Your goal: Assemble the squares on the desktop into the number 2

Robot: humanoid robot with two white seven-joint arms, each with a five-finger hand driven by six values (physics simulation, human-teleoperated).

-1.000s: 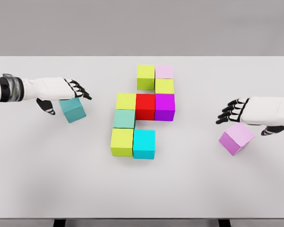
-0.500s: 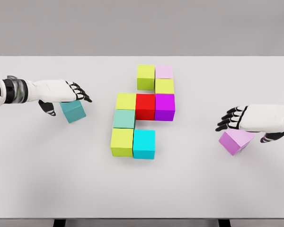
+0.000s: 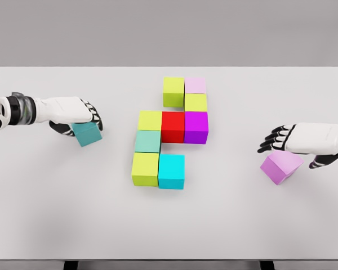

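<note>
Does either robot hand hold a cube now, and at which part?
The left robot hand curls over the top of the teal cube. The right robot hand hovers open above the lilac cube.

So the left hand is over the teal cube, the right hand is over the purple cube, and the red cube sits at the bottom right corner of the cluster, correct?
Not quite. In the head view the red cube sits in the cluster's middle row, between a yellow-green cube and a magenta cube. The bottom right corner holds a cyan cube. The left hand over the teal cube and right hand over the purple cube are as stated.
</note>
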